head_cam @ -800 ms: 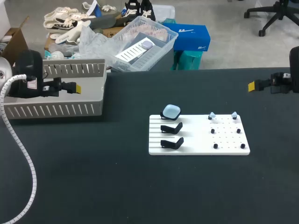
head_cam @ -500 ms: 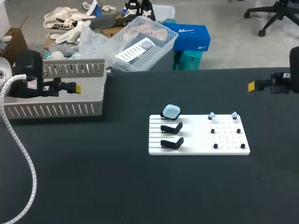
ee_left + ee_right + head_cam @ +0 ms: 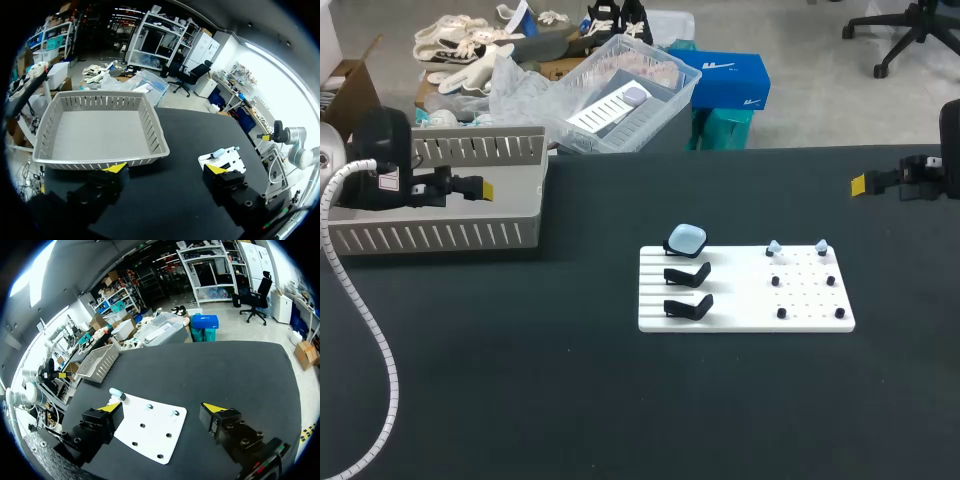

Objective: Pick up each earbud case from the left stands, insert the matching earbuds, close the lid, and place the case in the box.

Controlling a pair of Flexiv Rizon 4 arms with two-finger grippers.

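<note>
The blue case (image 3: 686,238) rests propped on the rear stand (image 3: 672,250) of the white board (image 3: 740,300), easy to lift. Its earbuds (image 3: 773,247) wait on pegs beside it. Both jaws hang released, well back. The box (image 3: 440,236) stands left.

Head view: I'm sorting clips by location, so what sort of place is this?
Probably a robotics lab bench: left arm, right arm, black table, white fixture board, slotted grey box.

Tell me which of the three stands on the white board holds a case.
The rear stand, farthest from the robot: a pale blue case sits on it. The middle stand and front stand are bare black.
</note>
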